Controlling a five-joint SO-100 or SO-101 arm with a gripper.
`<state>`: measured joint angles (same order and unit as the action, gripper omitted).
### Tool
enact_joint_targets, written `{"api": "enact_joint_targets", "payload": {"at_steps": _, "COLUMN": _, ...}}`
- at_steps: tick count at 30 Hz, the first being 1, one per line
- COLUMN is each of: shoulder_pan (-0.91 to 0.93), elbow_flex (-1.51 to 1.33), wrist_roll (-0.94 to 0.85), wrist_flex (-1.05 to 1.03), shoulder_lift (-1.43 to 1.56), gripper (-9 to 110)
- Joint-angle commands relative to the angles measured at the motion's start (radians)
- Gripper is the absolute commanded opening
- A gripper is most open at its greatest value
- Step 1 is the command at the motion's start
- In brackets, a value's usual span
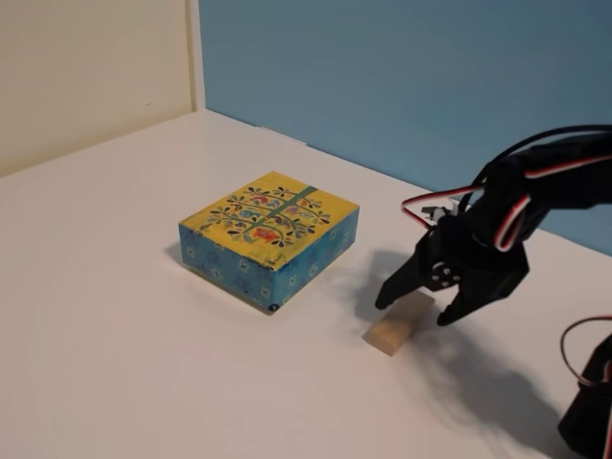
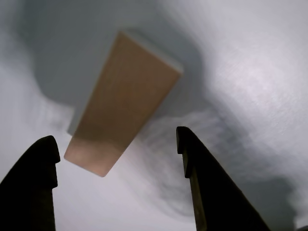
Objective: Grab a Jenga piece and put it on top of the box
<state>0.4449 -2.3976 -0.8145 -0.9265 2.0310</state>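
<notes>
Wooden Jenga piece [image 2: 122, 103] lies skewed between my wide-spread pincer [image 2: 118, 147], so closing may twist it out of grip.

Black gripper [image 1: 415, 309] low, fingers spread, pointing down.

Through the wrist view I see the Jenga piece [image 2: 122, 103] lying flat on the white table [image 2: 250, 77], running at a slant from upper right to lower left. My gripper [image 2: 118, 144] is spread wide, its two dark fingers [image 2: 33, 178] rising from the bottom edge. The block's near end sits between the fingertips, touching neither. A soft shadow surrounds the block.
</notes>
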Motion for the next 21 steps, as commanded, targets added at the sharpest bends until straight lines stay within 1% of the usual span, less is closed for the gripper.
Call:
{"api": "enact_joint_targets", "payload": {"at_steps": 1, "shoulder_pan": 0.003, "elbow_flex": -0.008, "wrist_roll": -0.009, "wrist_flex": 0.009, "shoulder_lift": 0.049, "gripper": 29}}
{"api": "enact_joint_targets", "payload": {"at_steps": 14, "shoulder_pan": -0.028, "elbow_flex": -0.127, "wrist_roll": -0.002, "wrist_flex": 0.006, "shoulder_lift": 0.275, "gripper": 28}}
{"api": "enact_joint_targets", "payload": {"at_steps": 18, "shoulder_pan": -0.04, "elbow_flex": -0.098, "wrist_roll": 0.011, "wrist_flex": 0.02, "shoulder_lift": 0.206, "gripper": 27}}
{"api": "enact_joint_targets", "payload": {"at_steps": 21, "shoulder_pan": -0.032, "elbow_flex": -0.032, "wrist_roll": 0.02, "wrist_flex": 0.035, "shoulder_lift": 0.069, "gripper": 27}}
